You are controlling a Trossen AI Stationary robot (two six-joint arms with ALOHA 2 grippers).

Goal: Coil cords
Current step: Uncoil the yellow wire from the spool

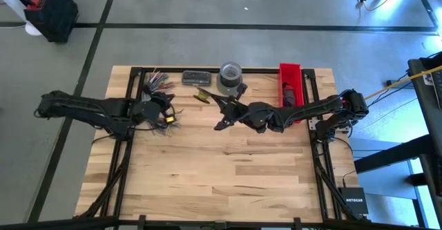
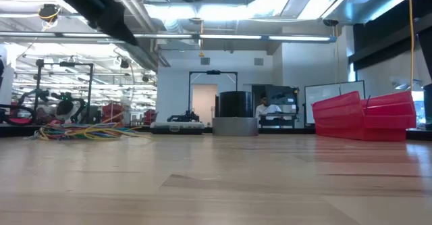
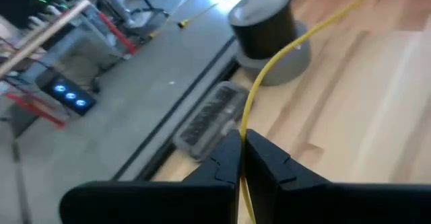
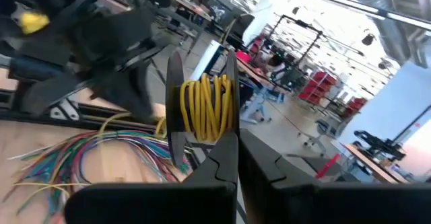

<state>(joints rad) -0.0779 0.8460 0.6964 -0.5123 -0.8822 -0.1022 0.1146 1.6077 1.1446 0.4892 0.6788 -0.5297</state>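
A tangle of thin multicoloured cords (image 1: 157, 82) lies on the table at the far left; it also shows in the low view (image 2: 88, 132) and the right wrist view (image 4: 94, 158). My left gripper (image 1: 164, 111) is beside it, shut on one yellow cord (image 3: 269, 69). My right gripper (image 1: 219, 112) is at the table's middle, pointing left, and its fingers (image 4: 222, 173) are shut. Just past its tips a yellow cord is wound into a small coil (image 4: 205, 106) on a spool, between its two dark round discs. The coil also shows in the high view (image 1: 202, 96). My left gripper pinches the yellow cord (image 3: 242, 126) between its two fingertips. The cord rises from the fingers in a slack curve, clear of the table, and leaves the picture toward the table's right. My right gripper is shut below the yellow coil (image 4: 215, 133). The coil stands upright above the fingertips, clear of the table; the fingers hide where they meet it.
A grey tape roll (image 1: 230, 74) and a flat dark box (image 1: 196, 77) sit at the far edge, and a red bin (image 1: 290, 85) at the far right. More loose cords (image 1: 170, 125) lie near the left gripper. The near half of the table is bare wood.
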